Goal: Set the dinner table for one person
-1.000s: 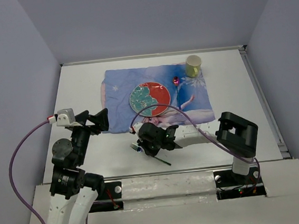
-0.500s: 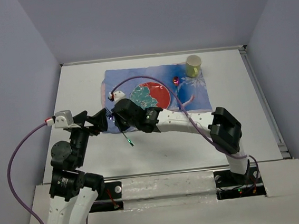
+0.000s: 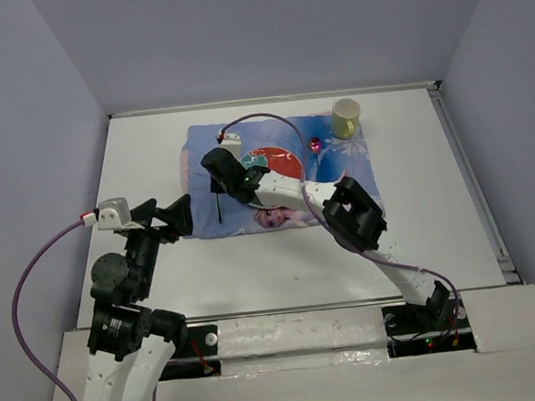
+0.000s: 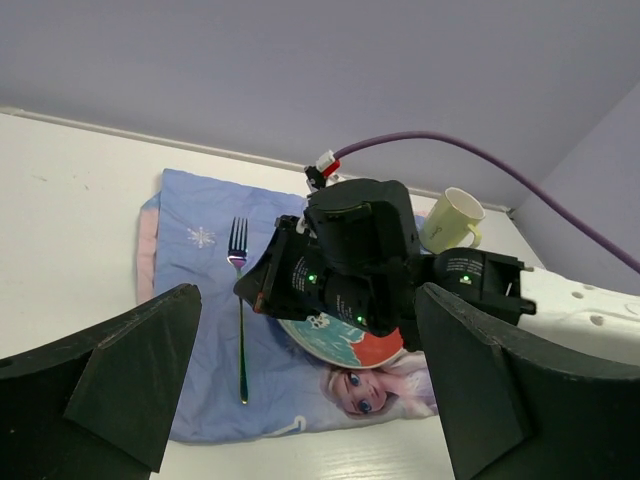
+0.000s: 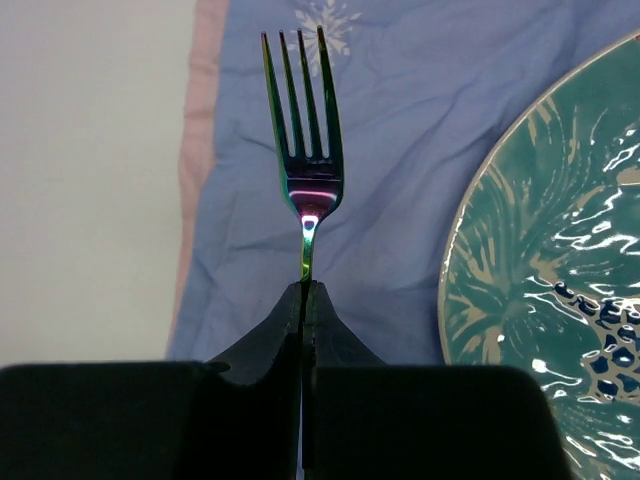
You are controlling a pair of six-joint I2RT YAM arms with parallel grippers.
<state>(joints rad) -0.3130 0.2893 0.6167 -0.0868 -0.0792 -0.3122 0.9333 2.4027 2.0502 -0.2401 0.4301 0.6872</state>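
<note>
My right gripper (image 3: 217, 180) is shut on the handle of an iridescent fork (image 5: 301, 110), tines pointing away, low over the left part of the blue princess placemat (image 3: 346, 174). I cannot tell whether the fork (image 4: 239, 310) touches the cloth. It lies just left of the red and teal plate (image 3: 281, 166), which also shows in the right wrist view (image 5: 560, 300). The placemat lies on the off-white dinner table (image 3: 139, 146). My left gripper (image 3: 170, 215) is open and empty at the mat's left edge, facing the right gripper (image 4: 246, 290).
A yellow-green cup (image 3: 346, 117) stands at the mat's far right corner, also in the left wrist view (image 4: 450, 218). A small red object (image 3: 315, 144) sits on the mat beside it. The right arm stretches across the plate. Grey walls ring the table.
My right arm has swung from the table's near middle out to the far left over the placemat, carrying the fork with it. My left arm has barely moved.
</note>
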